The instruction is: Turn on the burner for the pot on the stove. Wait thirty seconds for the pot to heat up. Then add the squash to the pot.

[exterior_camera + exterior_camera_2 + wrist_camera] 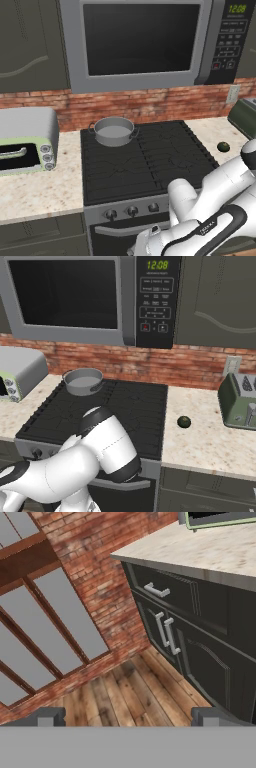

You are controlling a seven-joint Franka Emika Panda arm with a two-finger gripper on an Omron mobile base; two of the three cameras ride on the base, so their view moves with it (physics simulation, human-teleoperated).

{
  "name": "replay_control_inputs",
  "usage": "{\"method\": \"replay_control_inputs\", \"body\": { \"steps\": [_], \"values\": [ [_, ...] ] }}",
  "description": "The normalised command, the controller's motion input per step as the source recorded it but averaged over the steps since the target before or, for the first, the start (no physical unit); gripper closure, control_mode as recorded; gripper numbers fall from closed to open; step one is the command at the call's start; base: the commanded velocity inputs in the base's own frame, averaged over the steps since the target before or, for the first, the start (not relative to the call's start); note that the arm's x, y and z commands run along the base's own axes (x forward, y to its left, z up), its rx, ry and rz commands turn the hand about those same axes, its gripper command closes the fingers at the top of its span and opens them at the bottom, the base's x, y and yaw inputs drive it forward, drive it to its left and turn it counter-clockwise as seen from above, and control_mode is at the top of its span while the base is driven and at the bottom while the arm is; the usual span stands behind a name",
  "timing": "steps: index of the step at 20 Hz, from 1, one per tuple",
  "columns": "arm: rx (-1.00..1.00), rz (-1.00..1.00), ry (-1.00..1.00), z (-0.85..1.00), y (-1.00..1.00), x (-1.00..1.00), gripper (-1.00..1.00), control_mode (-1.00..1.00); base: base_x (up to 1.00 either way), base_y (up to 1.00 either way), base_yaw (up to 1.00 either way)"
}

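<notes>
Two dark fingers (128,717) are rising at the bottom of the hand view, standing wide apart and pinching nothing, and they are looking past the end of the worktop (200,552) at dark cabinet doors (200,652), a plank floor (135,692) and a brick wall with windows (50,632).

Judging from that, the hand is hanging low and pointing well off to the side of the stove (145,160), so the main risk is a blind swing: coming round toward the knobs (132,211) on the steel front strip, the folded arm could be clipping the worktop edge or the bar handle (120,231). A second risk is turning the wrong knob, since no flame is showing under the pot (113,131), which is sitting far beyond the fingers on the stove's back left burner (114,142).

The squash (184,422) is lying farther off still, on the worktop right of the stove, near a green toaster (240,401). The right base view is showing most of that toaster; the left base view is showing the pale-green toaster oven (27,145) and the knobs more plainly.
</notes>
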Motion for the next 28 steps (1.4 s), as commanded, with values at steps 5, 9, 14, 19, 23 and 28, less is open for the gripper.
{"method": "replay_control_inputs", "body": {
  "steps": [5, 9, 14, 19, 23, 28],
  "values": [
    [0.00, 0.00, 0.00, 0.00, 0.00, 0.00, -1.00, -1.00, 0.00, 0.00, 0.00],
    [0.00, 0.00, 0.00, 0.00, 0.00, 0.00, -1.00, -1.00, 0.00, 0.00, 0.00],
    [0.00, 0.00, 0.00, 0.00, 0.00, 0.00, -1.00, -1.00, 0.00, 0.00, 0.00],
    [0.00, 0.00, 0.00, 0.00, 0.00, 0.00, -1.00, -1.00, 0.00, 0.00, 0.00],
    [0.00, 0.00, 0.00, 0.00, 0.00, 0.00, -1.00, -1.00, 0.00, 0.00, 0.00],
    [0.00, 0.00, 0.00, 0.00, 0.00, 0.00, -1.00, -1.00, 0.00, 0.00, 0.00]
  ]
}}
